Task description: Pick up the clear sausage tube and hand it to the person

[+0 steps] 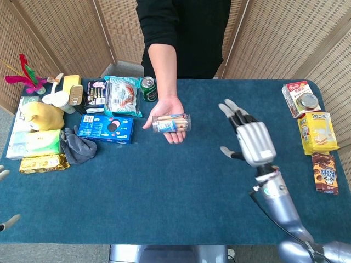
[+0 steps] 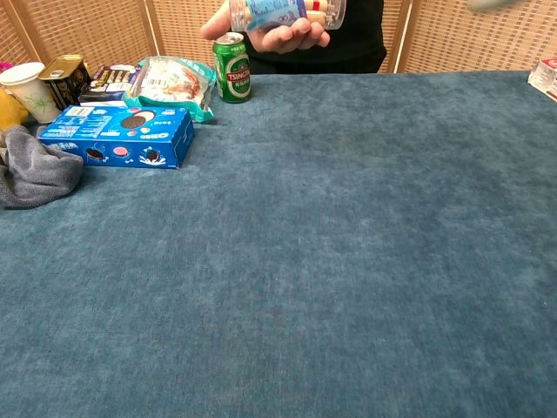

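Observation:
The clear sausage tube [image 1: 171, 123] lies across the person's upturned palm [image 1: 174, 136] above the middle of the blue table. In the chest view the tube [image 2: 283, 10] shows at the top edge, resting on the person's fingers [image 2: 278, 35]. My right hand [image 1: 249, 137] hovers well to the right of the tube, with its fingers spread and nothing in it. Only two fingertips of my left hand [image 1: 4, 173] show at the lower left edge, held apart with nothing between them.
A green can [image 1: 148, 89], a snack bag [image 1: 123, 96] and a blue biscuit box [image 1: 106, 127] lie left of the person's hand. A grey cloth [image 1: 77, 145] and more packs fill the far left. Snack packs [image 1: 317, 131] line the right edge.

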Controlling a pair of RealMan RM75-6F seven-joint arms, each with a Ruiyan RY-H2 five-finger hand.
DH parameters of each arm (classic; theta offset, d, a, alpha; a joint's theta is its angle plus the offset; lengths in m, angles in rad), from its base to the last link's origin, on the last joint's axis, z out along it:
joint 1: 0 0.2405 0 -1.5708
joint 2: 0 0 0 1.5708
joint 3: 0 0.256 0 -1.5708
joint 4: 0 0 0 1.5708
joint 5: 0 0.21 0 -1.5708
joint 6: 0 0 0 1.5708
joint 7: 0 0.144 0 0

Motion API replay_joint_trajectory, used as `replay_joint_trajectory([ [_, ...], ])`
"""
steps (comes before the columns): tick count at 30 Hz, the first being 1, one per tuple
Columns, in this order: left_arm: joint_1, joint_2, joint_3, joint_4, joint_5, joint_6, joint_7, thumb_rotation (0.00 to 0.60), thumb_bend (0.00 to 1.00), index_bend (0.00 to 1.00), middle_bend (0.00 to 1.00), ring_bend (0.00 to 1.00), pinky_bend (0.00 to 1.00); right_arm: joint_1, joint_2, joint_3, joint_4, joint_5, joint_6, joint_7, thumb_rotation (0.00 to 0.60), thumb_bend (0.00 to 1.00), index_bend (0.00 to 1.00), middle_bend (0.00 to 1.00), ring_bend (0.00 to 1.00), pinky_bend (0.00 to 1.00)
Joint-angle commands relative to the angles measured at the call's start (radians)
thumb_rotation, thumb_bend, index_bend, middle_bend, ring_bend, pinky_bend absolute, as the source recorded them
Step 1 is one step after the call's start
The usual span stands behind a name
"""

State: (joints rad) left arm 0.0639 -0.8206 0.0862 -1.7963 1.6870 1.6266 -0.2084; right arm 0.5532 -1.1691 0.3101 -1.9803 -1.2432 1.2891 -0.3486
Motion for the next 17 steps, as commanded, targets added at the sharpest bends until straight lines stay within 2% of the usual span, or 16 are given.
replay_joint_trajectory([
  [1, 0.002, -0.004, 0.001, -0.005, 0.001, 0.000, 0.013, 0.600, 0.14, 0.00, 0.00, 0.00, 0.09, -0.140, 0.044, -0.156, 0.167, -0.208, 0.084, 0.205, 0.600, 0.10, 0.01, 0.09, 0.20, 0.36],
  [5, 0.002, -0.009, 0.002, -0.012, 0.001, -0.005, 0.034, 0.600, 0.14, 0.00, 0.00, 0.00, 0.09, -0.222, -0.001, -0.222, 0.326, -0.288, 0.180, 0.313, 0.600, 0.11, 0.04, 0.10, 0.20, 0.34],
  [7, 0.002, -0.010, 0.001, -0.014, -0.001, -0.004, 0.038, 0.600, 0.14, 0.00, 0.00, 0.00, 0.09, -0.252, -0.016, -0.244, 0.380, -0.302, 0.207, 0.328, 0.600, 0.10, 0.06, 0.11, 0.20, 0.33],
  [12, 0.003, -0.010, -0.002, -0.014, -0.005, -0.001, 0.038, 0.600, 0.14, 0.00, 0.00, 0.00, 0.09, -0.329, -0.021, -0.301, 0.456, -0.301, 0.237, 0.300, 0.600, 0.04, 0.10, 0.11, 0.16, 0.26],
  [17, 0.009, -0.012, 0.000, -0.012, 0.001, 0.011, 0.038, 0.600, 0.14, 0.00, 0.00, 0.00, 0.09, -0.377, -0.039, -0.312, 0.484, -0.287, 0.259, 0.317, 0.592, 0.02, 0.11, 0.11, 0.12, 0.21],
])
